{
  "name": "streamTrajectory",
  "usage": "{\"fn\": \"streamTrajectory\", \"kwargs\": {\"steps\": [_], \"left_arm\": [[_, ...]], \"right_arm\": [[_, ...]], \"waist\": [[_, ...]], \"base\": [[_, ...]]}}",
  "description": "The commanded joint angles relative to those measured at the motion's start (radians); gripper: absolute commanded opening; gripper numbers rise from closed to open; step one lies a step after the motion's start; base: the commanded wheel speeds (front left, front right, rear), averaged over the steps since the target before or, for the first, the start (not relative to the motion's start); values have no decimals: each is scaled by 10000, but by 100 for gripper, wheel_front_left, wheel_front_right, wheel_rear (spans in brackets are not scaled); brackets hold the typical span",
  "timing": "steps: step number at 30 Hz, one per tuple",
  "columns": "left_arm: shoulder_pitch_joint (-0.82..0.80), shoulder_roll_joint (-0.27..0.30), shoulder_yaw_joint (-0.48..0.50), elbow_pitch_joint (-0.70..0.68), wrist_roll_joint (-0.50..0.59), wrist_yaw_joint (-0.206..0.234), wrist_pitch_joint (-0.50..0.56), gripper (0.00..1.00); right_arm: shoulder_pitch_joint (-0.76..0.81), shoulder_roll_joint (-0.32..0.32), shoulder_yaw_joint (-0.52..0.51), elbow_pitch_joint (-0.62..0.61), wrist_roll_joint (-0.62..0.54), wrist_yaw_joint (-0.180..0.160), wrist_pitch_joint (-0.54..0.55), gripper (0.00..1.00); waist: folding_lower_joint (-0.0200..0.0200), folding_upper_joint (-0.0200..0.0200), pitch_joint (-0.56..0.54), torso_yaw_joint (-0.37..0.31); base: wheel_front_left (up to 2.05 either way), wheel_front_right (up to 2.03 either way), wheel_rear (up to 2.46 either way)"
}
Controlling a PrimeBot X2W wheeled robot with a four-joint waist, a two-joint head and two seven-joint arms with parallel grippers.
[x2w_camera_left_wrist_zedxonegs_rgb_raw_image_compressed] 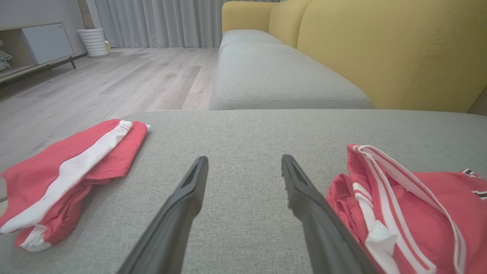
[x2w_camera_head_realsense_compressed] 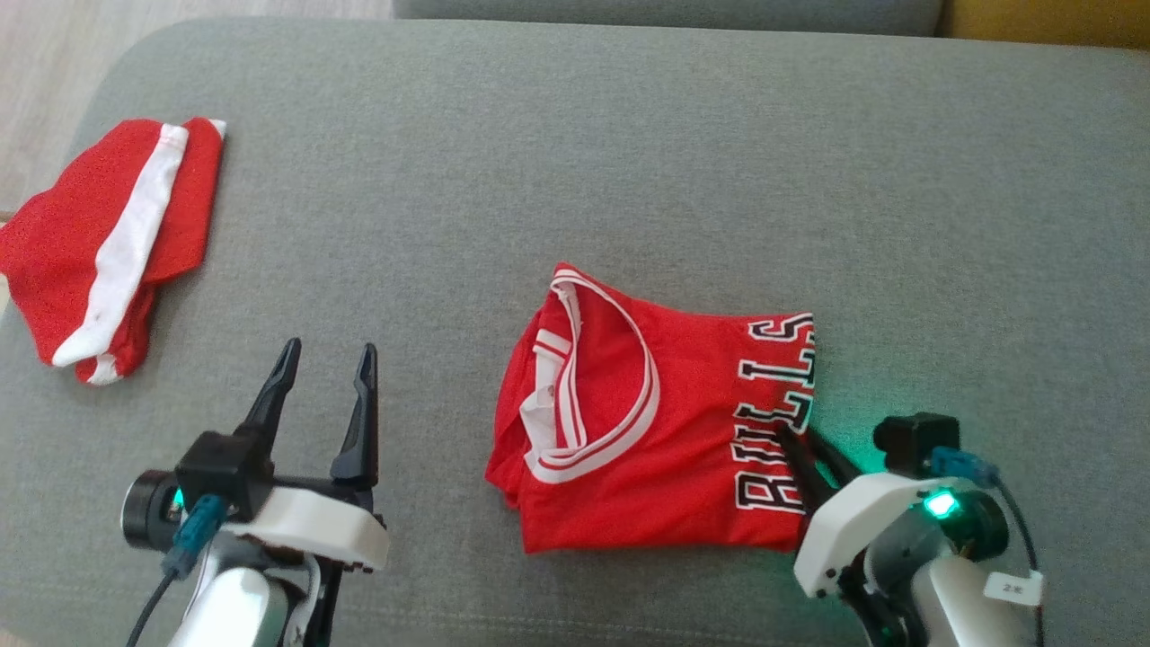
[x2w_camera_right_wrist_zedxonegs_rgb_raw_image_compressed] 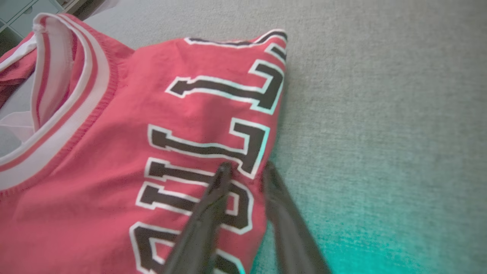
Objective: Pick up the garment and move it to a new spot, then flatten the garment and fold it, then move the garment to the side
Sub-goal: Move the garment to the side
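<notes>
At the jersey's [x2w_camera_head_realsense_compressed: 629,449] lettered edge, right hand [x2w_camera_head_realsense_compressed: 798,438] angles down — fingers [x2w_camera_right_wrist_zedxonegs_rgb_raw_image_compressed: 206,217] astride.

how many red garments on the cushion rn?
2. Folded Bulls jersey at centre, by the right gripper's fingers; red garment with white stripe at the grey cushion's far left. None seems hidden.

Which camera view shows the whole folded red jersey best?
The head view: the jersey lies whole on the grey cushion, collar and lettering both visible. The left wrist view catches its collar end at the right; the right wrist view shows its lettered edge close up, cropped.
</notes>
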Motion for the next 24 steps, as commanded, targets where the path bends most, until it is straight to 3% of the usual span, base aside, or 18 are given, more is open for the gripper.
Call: {"fn": "streamTrajectory", "kwargs": {"steps": [1,11,18,24], "left_arm": [[-461,124,408,-243,-45,-40,-127,100],[-403,146,487,-291,-15,-34,-185,100],[-356,43,476,-421,-47,-29,-202,100],[-572,-46,393,-527,-37,-128,-210,100]], "right_arm": [[-146,-30,390,-99,77,67,52,0],[-540,-112,391,-506,-394,67,39,0],[-1270,-936,-134,-692,-582,67,420,0],[-2538,-1423,-1171,-2,-620,67,497,0]], "waist": [[0,0,-33,-88],[0,0,-124,-921],[0,0,-81,-1979],[0,0,319,-2700]], "base": [[0,0,0],[0,0,0],[0,0,0],[0,0,0]]}}
